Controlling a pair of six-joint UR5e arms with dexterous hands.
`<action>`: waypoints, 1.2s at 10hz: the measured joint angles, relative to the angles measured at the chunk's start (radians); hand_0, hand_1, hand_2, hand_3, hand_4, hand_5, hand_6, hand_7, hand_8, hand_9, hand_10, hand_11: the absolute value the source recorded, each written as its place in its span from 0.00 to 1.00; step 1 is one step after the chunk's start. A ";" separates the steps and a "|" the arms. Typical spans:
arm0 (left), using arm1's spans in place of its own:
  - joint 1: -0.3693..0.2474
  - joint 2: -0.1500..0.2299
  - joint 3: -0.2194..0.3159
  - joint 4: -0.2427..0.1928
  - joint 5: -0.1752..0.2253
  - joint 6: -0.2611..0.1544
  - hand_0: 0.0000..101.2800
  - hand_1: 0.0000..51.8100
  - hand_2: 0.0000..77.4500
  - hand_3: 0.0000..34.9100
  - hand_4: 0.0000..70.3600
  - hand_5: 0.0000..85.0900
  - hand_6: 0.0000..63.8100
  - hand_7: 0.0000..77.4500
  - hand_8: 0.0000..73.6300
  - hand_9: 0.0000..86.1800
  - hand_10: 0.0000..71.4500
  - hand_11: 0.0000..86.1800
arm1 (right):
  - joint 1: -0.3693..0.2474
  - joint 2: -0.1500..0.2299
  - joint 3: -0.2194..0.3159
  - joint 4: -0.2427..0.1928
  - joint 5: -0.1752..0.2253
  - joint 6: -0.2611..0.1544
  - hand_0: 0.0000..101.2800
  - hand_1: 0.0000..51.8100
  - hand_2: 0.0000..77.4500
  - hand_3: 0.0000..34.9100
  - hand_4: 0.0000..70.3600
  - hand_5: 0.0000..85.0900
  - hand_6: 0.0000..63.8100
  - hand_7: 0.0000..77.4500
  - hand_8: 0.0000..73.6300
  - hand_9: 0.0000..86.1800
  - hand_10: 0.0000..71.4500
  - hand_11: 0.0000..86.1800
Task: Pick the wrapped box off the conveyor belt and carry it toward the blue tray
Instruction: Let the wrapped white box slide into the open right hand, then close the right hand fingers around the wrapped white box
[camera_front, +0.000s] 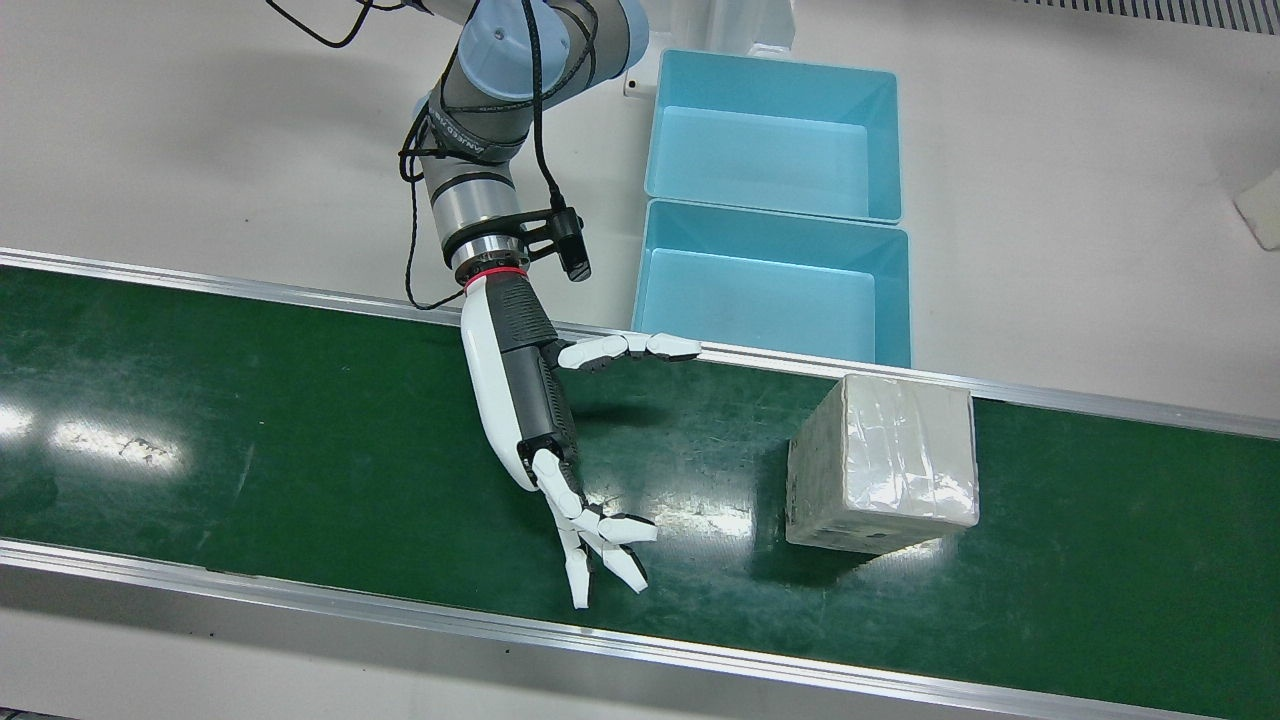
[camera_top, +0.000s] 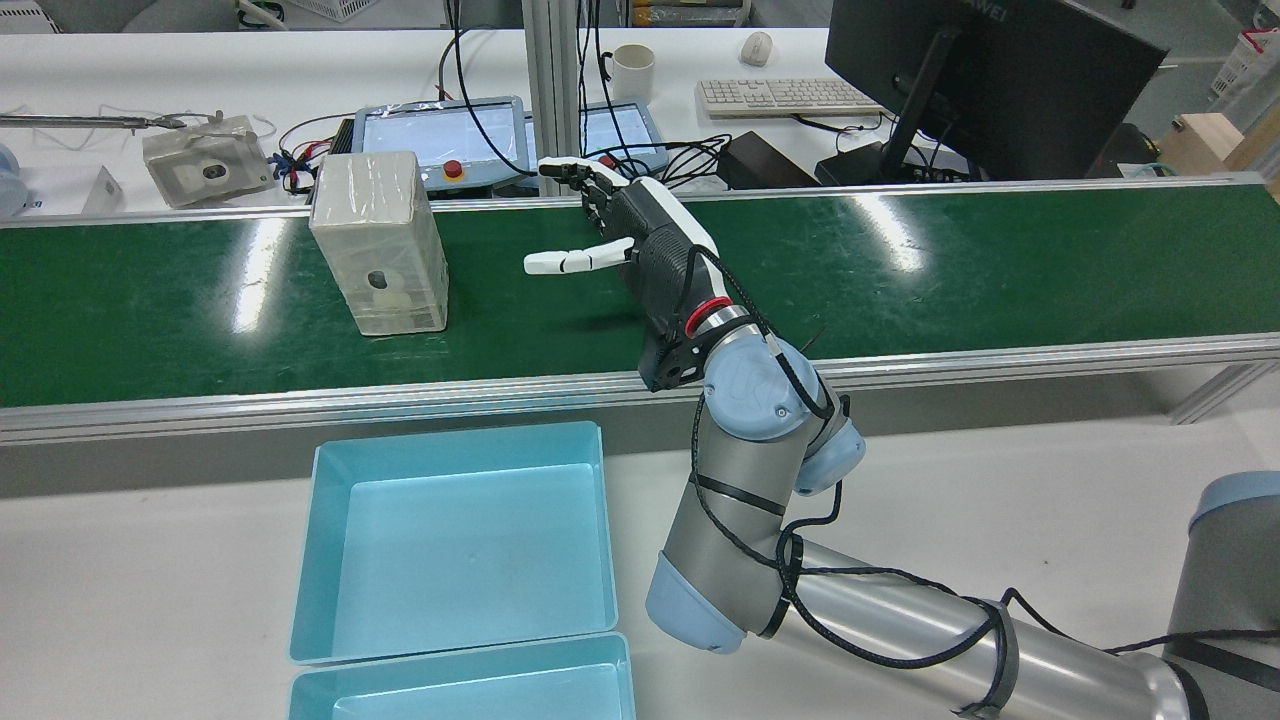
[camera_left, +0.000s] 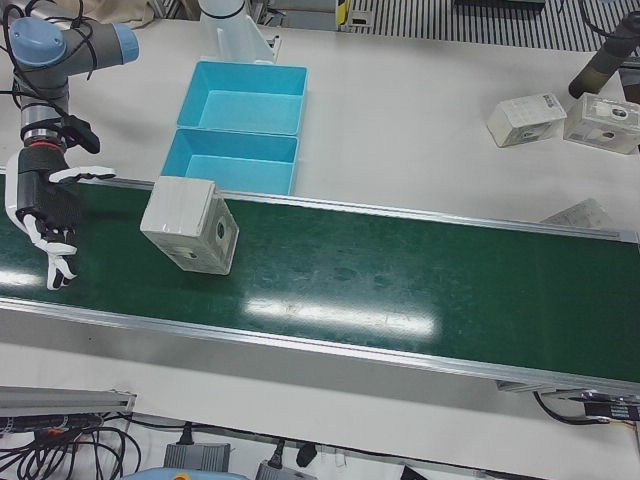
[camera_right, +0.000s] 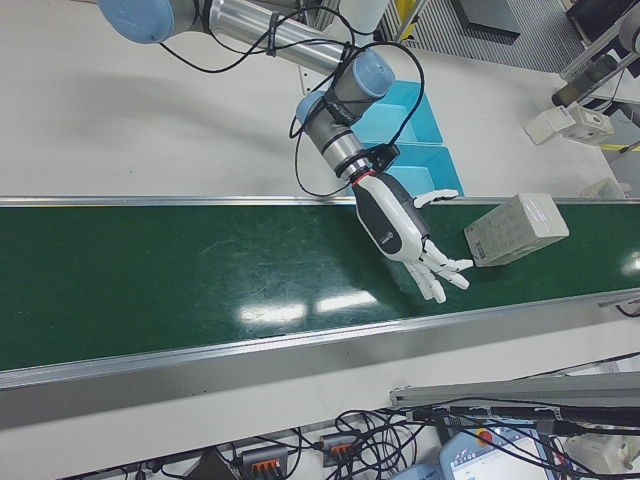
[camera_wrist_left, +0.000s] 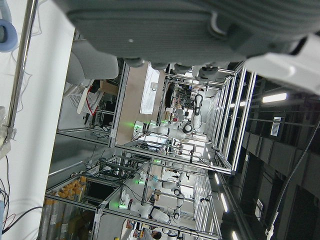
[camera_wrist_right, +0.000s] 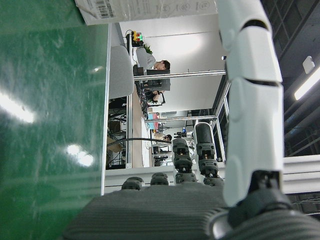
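So the right hand is hanging over the belt with its fingers spread wide and the thumb stuck out to the side, nothing in it. The box sits on the belt well apart from the hand, around the middle of the belt's width and right in front of the nearer tray; a second tray sits just behind that one. No contact yet, there's a clear strip of green between fingertips and box in the front view. The left hand only shows in its own camera, which is pointed off at the room, so I can't tell what it's doing. My take on doing this reach well: the open palm already faces the box, so slide sideways along the belt rather than dropping from above, and keep the hand this wide until thumb and fingers straddle the box across two opposite faces. The wrap looks glossy and a bit wrinkly, so I'd guess it's slippery; get the fingers well down the sides, not just pinching the top edge. Closing too early probably just shoves the box along the belt. From the rear view it stands fairly tall, so a low grip should stop it tipping. Then lift straight before swinging to the tray.
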 joint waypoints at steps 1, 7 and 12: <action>0.000 0.000 0.000 0.000 0.000 0.000 0.00 0.00 0.01 0.00 0.00 0.01 0.01 0.01 0.01 0.00 0.01 0.01 | -0.001 0.001 -0.001 0.000 0.000 0.000 0.48 0.32 0.18 0.07 0.12 0.33 0.08 0.08 0.00 0.03 0.01 0.01; 0.000 0.000 0.000 0.000 0.000 0.000 0.00 0.00 0.01 0.00 0.00 0.01 0.01 0.00 0.01 0.00 0.01 0.01 | -0.003 0.002 -0.009 0.000 0.001 -0.003 0.48 0.32 0.18 0.07 0.12 0.33 0.08 0.08 0.00 0.03 0.01 0.01; 0.000 0.000 0.000 0.000 0.000 0.000 0.00 0.00 0.01 0.00 0.00 0.01 0.01 0.01 0.01 0.00 0.01 0.01 | -0.007 0.004 -0.011 0.001 0.001 -0.010 0.48 0.32 0.20 0.10 0.14 0.33 0.08 0.08 0.00 0.03 0.01 0.01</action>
